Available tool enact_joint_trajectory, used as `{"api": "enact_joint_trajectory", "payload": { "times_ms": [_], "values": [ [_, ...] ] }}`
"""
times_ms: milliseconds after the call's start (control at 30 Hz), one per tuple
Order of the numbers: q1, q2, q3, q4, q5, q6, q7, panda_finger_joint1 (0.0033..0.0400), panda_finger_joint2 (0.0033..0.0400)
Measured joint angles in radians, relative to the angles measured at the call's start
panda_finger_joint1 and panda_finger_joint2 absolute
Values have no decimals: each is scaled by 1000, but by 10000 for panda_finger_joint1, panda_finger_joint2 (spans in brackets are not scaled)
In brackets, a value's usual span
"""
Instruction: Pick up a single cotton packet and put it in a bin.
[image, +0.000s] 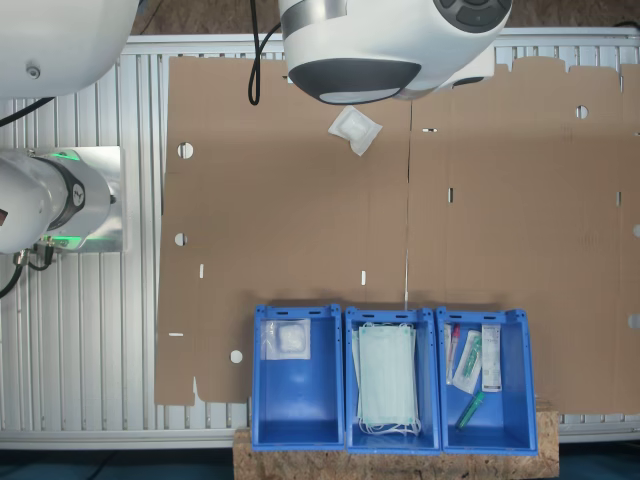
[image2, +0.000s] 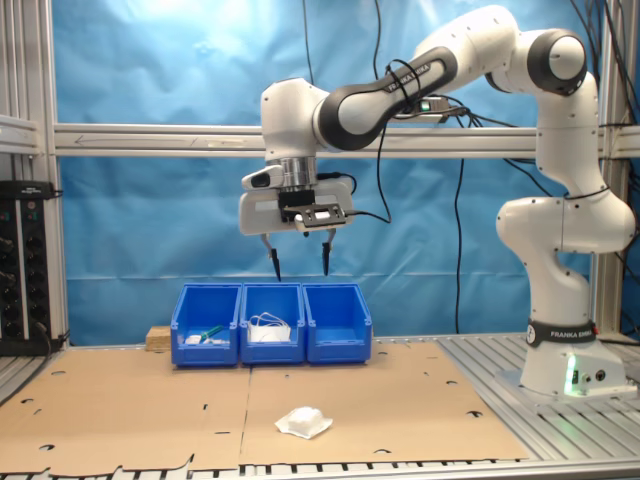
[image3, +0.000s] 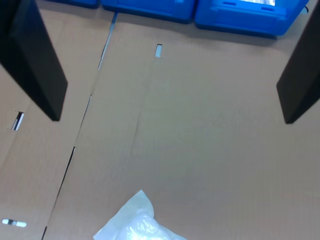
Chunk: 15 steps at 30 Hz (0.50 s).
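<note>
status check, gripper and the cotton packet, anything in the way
Gripper open, empty, high above the cardboard. Cotton packet lies loose on the cardboard, apart from the blue bins. Nothing between gripper and packet.

You've got cardboard (image2: 150, 410) over the table (image2: 560, 430); on it, cotton packet (image2: 304, 423) & 3 bins (image2: 272, 325).

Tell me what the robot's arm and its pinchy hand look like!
The arm is glossy white and rounded, with dark grey joints and black cables along it. A green light glows on its base. The gripper is a white block with two thin black fingers.
</note>
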<state>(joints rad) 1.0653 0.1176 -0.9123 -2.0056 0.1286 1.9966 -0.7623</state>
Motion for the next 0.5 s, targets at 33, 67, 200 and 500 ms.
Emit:
{"api": "enact_joint_trajectory", "payload": {
  "times_ms": [33,67,200,500],
  "values": [
    [0,8,1,0,0,0,0,400,400],
    [0,16,2,0,0,0,0,400,400],
    [1,50,6,0,0,0,-2,400,400],
    [5,130,12,0,0,0,-21,400,400]
  ]
}}
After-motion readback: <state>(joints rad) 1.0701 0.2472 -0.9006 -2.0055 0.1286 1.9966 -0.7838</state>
